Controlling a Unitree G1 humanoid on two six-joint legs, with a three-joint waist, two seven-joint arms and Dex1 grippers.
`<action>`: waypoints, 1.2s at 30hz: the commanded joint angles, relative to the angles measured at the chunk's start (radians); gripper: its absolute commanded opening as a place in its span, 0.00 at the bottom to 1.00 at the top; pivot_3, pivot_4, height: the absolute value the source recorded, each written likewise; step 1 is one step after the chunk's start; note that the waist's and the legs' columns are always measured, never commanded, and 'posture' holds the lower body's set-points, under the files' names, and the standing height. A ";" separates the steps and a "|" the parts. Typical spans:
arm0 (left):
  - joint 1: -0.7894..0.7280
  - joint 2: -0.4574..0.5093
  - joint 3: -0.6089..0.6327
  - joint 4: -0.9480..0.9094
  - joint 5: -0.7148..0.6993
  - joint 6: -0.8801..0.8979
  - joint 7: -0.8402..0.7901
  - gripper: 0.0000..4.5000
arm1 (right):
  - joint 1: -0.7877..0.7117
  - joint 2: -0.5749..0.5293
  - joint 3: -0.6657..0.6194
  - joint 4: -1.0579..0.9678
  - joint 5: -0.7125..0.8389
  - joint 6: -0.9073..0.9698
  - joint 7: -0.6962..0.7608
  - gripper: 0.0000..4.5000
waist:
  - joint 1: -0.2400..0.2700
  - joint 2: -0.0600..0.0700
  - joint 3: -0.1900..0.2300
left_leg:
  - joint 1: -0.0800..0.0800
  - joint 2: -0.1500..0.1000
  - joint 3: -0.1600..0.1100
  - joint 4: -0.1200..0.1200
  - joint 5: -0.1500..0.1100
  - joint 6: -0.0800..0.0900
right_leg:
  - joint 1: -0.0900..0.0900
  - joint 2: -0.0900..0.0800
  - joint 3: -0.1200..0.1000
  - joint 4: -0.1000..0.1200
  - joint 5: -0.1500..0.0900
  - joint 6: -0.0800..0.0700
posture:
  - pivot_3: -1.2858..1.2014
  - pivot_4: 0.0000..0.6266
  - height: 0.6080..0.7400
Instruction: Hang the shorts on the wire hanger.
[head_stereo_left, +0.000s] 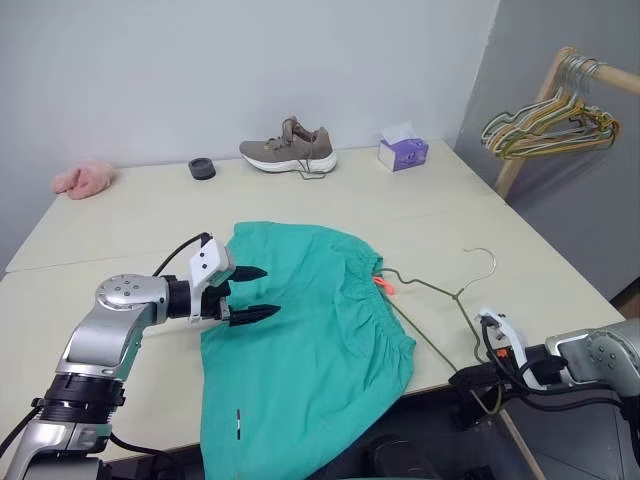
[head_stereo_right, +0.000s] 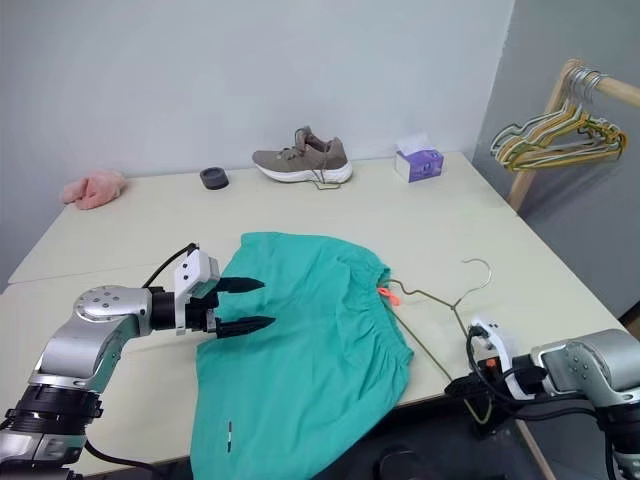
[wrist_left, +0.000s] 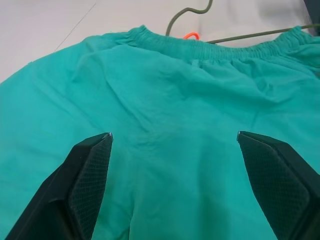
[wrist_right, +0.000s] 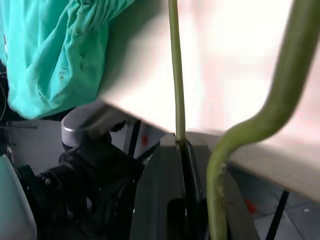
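head views: the shorts (head_stereo_left: 310, 340) lie spread on the desk (head_stereo_left: 150, 215), their lower part draped over its front edge. the wire hanger (head_stereo_left: 440, 300) lies just right of the waistband, one arm under it. the left end effector (head_stereo_left: 250, 293) hovers released over the shorts' left part. the right end effector (head_stereo_right: 470, 388) is clenched on the wire hanger at the desk edge

left wrist view: both fingers (wrist_left: 85, 185) stand wide apart above the teal cloth

right wrist view: the green wire sits pinched between the fingers

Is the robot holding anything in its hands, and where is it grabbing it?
The right gripper is shut on the wire hanger at its bottom corner. The left gripper is open above the shorts.
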 joint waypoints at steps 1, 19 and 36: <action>-0.031 0.012 0.063 0.033 -0.002 -0.020 0.044 0.94 | -0.015 -0.076 0.024 -0.019 -0.004 -0.069 0.080 0.00 | 0.000 0.001 0.000 | 0.000 0.000 0.000 0.000 0.000 0.000 | 0.000 0.000 0.000 0.000 0.000 0.000 | 0.43 0.00 1.00; -0.092 0.012 0.095 0.097 -0.050 0.051 0.045 0.94 | -0.122 -0.035 0.096 0.133 -0.105 -0.128 0.056 0.00 | -0.001 0.001 0.000 | 0.000 0.000 0.000 0.000 0.000 0.000 | -0.001 0.000 0.000 0.000 0.000 0.000 | 0.43 0.00 1.00; -0.075 0.009 0.090 0.085 -0.047 0.040 0.045 0.94 | -0.138 -0.044 0.143 0.034 -0.058 -0.091 0.145 0.00 | 0.000 0.000 0.000 | 0.000 0.000 -0.001 0.000 0.000 0.000 | 0.000 0.000 0.000 0.000 0.000 0.000 | 0.44 0.00 1.00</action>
